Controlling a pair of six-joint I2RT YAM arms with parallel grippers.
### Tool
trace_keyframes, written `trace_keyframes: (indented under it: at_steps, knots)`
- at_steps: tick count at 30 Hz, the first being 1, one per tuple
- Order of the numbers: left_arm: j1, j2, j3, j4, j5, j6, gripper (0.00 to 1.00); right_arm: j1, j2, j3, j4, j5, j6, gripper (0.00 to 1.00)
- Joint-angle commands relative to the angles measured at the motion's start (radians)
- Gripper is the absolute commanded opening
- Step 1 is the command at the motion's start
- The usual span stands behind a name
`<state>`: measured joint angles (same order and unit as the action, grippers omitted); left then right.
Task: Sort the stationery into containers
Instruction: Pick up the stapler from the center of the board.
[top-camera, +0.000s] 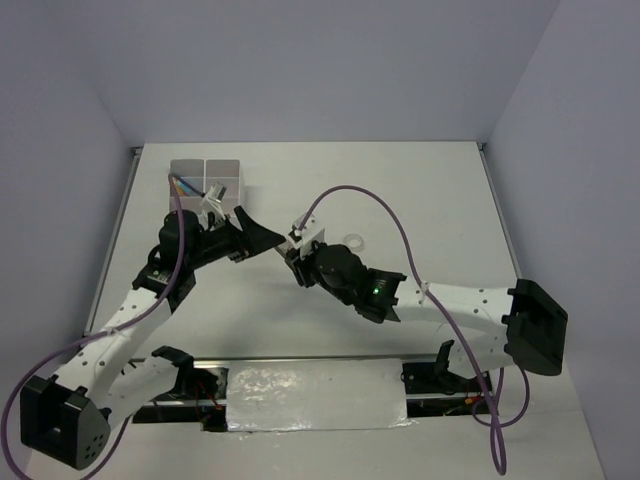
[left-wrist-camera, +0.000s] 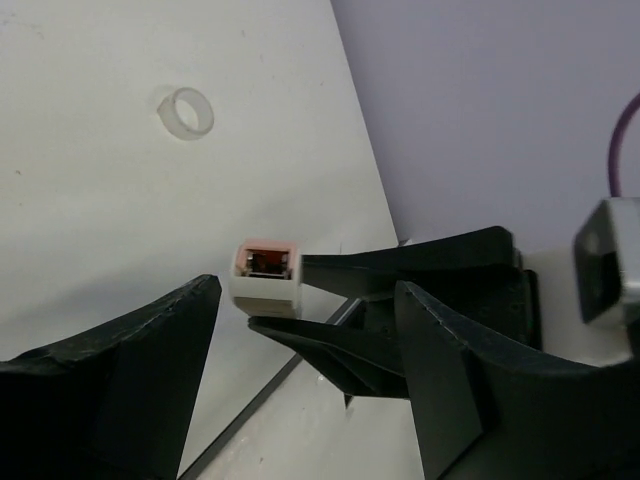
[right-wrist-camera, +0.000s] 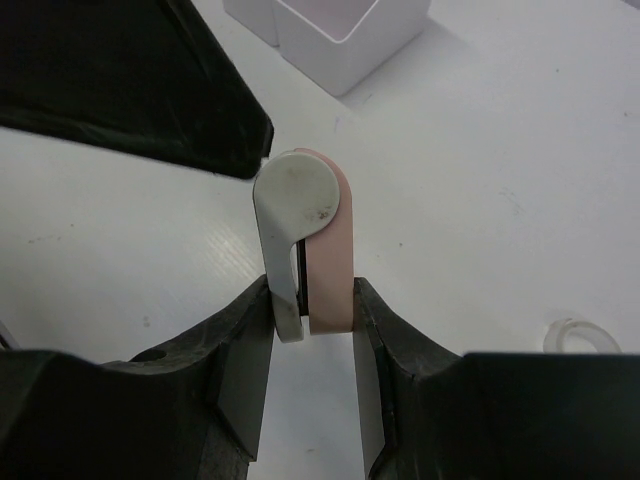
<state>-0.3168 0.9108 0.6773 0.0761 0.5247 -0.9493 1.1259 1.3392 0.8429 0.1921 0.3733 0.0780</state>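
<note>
One stapler-like piece (right-wrist-camera: 325, 235), pinched in right gripper (right-wrist-camera: 312, 300), seemingly inside left gripper (left-wrist-camera: 305, 295)

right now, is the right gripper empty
No, the right gripper is clamped on a pink and white stapler-like piece that sticks out past its fingers.

white box (right-wrist-camera: 385, 45) cut off at top edge; tape ring (right-wrist-camera: 580, 333) partly hidden.
</note>
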Motion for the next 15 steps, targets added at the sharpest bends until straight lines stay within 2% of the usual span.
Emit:
trace_keyframes:
  at_steps: [1,7,10,11,12,15]
  knots:
    - [-0.021,0.025,0.039,0.005,-0.019,0.041,0.83,0.005,-0.07,0.015,0.066,0.024,0.005,0.12]
    - [-0.062,0.051,0.042,0.054,-0.011,0.03,0.68,0.006,-0.074,0.024,0.079,0.013,-0.004,0.14]
    - [-0.076,0.062,0.044,0.085,0.0,0.02,0.53,0.006,-0.04,0.048,0.066,0.009,-0.007,0.13]
    - [-0.077,0.06,0.047,0.085,-0.005,0.018,0.41,0.006,-0.035,0.05,0.066,0.007,-0.007,0.14]
    - [-0.079,0.06,0.047,0.085,-0.012,0.023,0.36,0.006,-0.034,0.05,0.07,0.001,-0.006,0.14]
    - [-0.079,0.062,0.059,0.062,-0.049,0.041,0.22,0.006,-0.041,0.03,0.096,-0.017,-0.006,0.14]
